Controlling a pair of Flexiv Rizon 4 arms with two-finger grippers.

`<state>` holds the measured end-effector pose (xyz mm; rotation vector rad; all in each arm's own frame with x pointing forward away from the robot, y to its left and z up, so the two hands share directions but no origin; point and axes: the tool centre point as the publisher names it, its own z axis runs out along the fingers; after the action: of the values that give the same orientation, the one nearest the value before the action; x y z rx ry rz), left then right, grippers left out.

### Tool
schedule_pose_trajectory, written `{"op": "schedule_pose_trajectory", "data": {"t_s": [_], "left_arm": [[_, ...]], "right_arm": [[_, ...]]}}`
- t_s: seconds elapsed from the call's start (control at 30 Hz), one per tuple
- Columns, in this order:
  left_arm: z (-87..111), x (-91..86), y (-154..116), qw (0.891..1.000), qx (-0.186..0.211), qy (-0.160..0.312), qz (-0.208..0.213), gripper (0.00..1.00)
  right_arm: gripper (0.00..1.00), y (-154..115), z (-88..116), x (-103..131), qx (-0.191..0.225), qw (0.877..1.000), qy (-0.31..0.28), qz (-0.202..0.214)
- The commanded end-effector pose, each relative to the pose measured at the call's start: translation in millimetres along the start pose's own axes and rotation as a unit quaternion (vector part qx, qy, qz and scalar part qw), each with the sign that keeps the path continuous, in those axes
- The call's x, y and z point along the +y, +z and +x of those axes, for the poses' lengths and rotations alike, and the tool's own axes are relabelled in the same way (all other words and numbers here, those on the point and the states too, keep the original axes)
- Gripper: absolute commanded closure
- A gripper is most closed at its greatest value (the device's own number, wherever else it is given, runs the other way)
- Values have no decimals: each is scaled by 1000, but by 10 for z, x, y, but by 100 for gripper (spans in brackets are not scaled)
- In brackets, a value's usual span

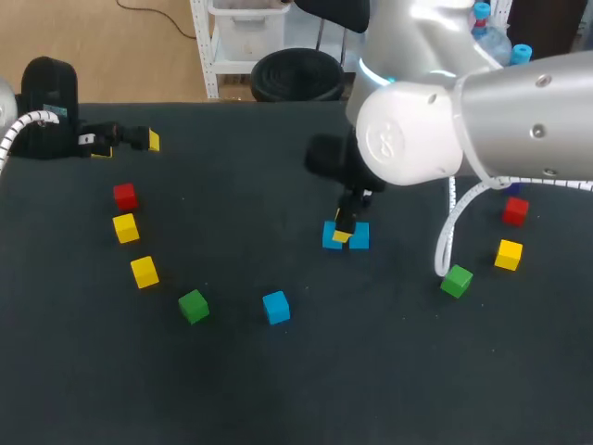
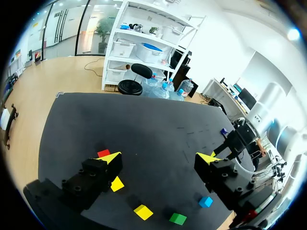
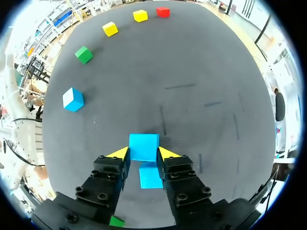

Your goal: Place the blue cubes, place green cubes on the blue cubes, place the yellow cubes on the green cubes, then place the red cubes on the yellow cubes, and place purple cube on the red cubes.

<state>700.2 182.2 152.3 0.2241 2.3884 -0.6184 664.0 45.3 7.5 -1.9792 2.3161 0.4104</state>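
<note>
Right wrist view: the right gripper [image 3: 144,154] points down at the table [image 3: 201,81]. Nearest, between the black finger bodies and behind the tips, lies a second blue cube [image 3: 151,177]. Just ahead of it, the held blue cube [image 3: 144,143] sits squarely between the two yellow tips. One tip presses each opposite side, so the fingers are closed on it at cube width. The two blue cubes lie in line along the gripper's reach, just beside each other. Whether they touch cannot be told. This spacing is the relation that a release would turn on, since the blue cubes appear to form the base.

Farther out, off to one side of the fingers, a loose blue cube [image 3: 73,99] stands alone, with a green cube [image 3: 84,54] beyond it. By judgement, the right arm is the nearer one to fetch it. The left gripper [image 2: 159,160] hangs well apart over the table's far side. Its fingers are spread wide and hold nothing.
</note>
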Motion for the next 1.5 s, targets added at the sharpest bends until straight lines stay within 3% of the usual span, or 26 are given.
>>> {"op": "schedule_pose_trajectory", "data": {"t_s": [0.03,1.5], "left_arm": [[12,23,-2,1000,-3,1,6,0],[12,23,-2,1000,-3,1,6,0]], "right_arm": [[100,9,11,-25,1,1000,-2,-2],[100,56,3,-96,7,999,-50,-6]]}}
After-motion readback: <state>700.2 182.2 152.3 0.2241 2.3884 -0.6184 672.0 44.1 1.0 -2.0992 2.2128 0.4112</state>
